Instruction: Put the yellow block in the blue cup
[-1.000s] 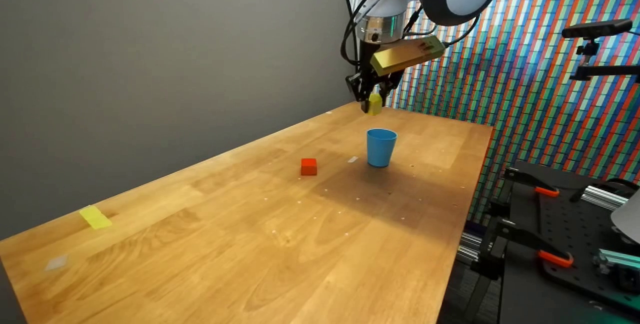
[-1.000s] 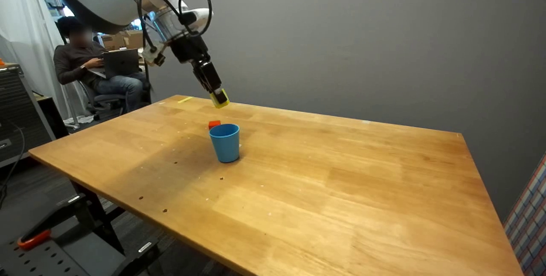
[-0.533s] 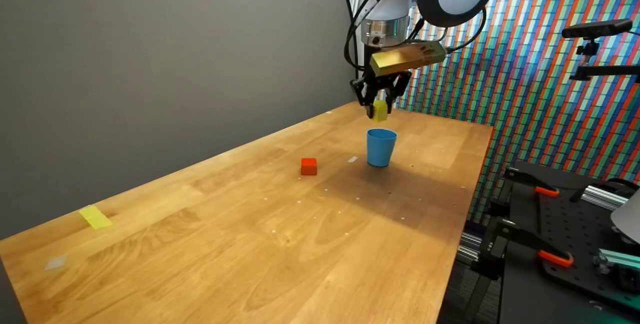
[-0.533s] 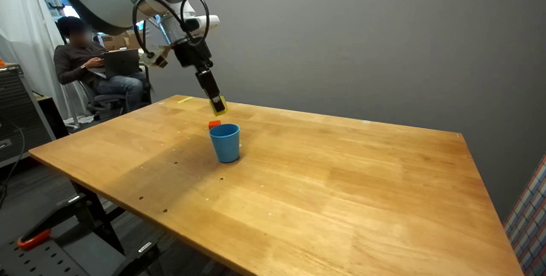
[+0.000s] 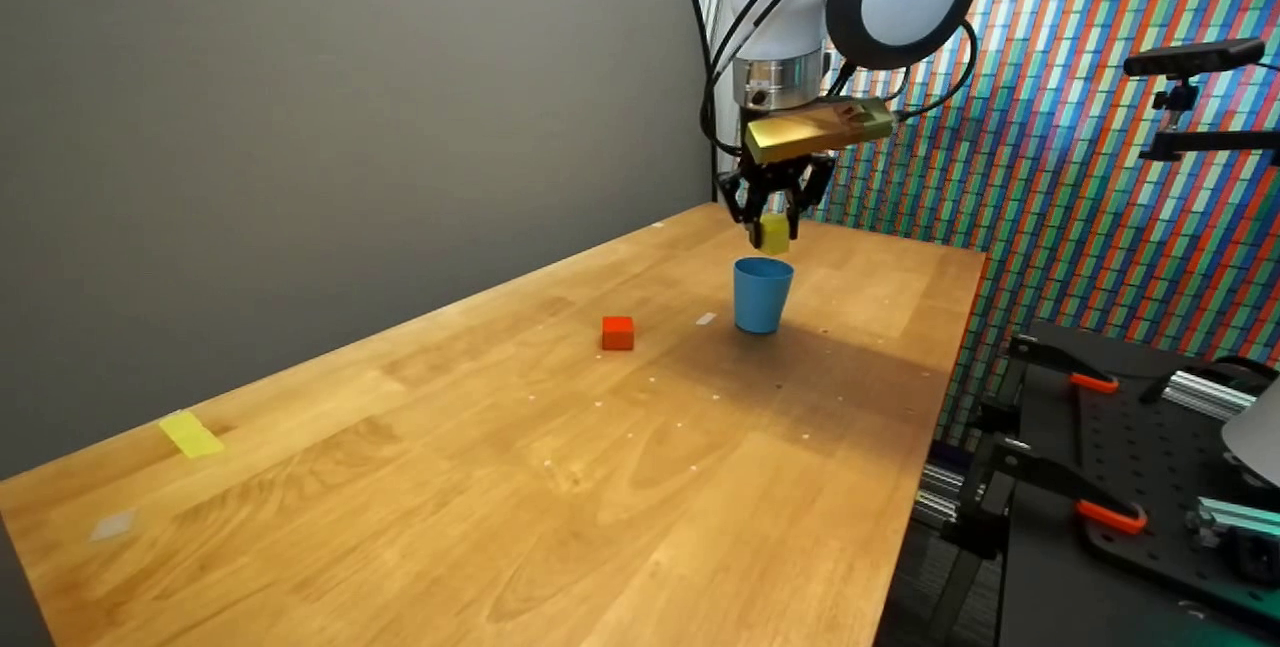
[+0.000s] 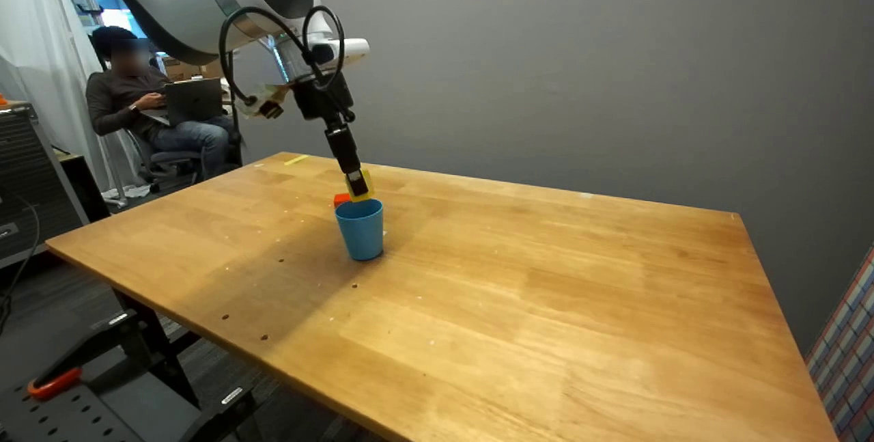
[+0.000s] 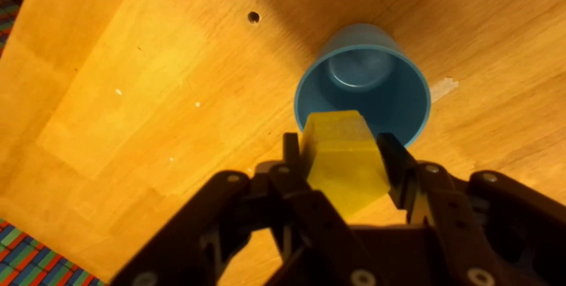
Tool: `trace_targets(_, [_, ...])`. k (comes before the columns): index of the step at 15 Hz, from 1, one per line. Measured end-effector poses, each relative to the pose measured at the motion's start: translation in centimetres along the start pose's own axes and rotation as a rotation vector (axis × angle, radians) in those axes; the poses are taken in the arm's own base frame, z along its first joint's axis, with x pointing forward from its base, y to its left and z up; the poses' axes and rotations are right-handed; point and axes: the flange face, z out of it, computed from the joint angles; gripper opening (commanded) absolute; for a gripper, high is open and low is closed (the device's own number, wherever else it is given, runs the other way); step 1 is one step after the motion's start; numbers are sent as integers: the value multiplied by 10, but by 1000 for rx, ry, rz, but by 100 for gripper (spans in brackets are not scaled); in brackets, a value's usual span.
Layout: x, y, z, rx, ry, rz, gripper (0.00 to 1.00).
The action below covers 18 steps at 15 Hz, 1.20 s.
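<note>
The blue cup stands upright on the table in both exterior views (image 5: pixel 762 299) (image 6: pixel 360 233). In the wrist view its open mouth and the bottom inside show, and its wall (image 7: pixel 364 36) leans away. My gripper is shut on the yellow block and holds it just above the cup's rim in both exterior views (image 5: pixel 774 233) (image 6: pixel 358 186). The chunky yellow block (image 5: pixel 775 237) sits between the two black fingers (image 7: pixel 338 138). In the wrist view the yellow block (image 7: pixel 347 162) covers the lower-left part of the rim. In an exterior view one finger hides most of the block (image 6: pixel 369 184).
A small red block (image 5: pixel 617 333) lies on the wooden table (image 5: pixel 480 507), partly hidden behind the cup in an exterior view (image 6: pixel 341 200). A flat yellow piece (image 5: pixel 191 434) lies near the far table edge. A grey wall stands behind the table. A person (image 6: pixel 130 93) sits beyond it.
My gripper has moved down and a little to the right in both exterior views, with the yellow block still held, closer to the cup's rim. The cup and red block have not moved.
</note>
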Motion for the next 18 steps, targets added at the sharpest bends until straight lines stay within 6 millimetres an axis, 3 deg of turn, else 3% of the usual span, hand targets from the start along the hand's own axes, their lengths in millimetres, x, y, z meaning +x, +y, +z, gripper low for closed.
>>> trace_targets(4, [-5, -1, 14, -12, -39, 20, 22])
trace_targets(5, [-6, -2, 17, -14, -46, 22, 72])
trace_targets(7, [-8, -3, 20, -14, -53, 21, 78])
trace_targets(10, [-10, -6, 20, -10, -55, 10, 100])
trace_targets(15, [-14, -15, 10, 24, -92, -26, 100])
trace_targets(18, [-28, -21, -16, 48, -176, -110, 100])
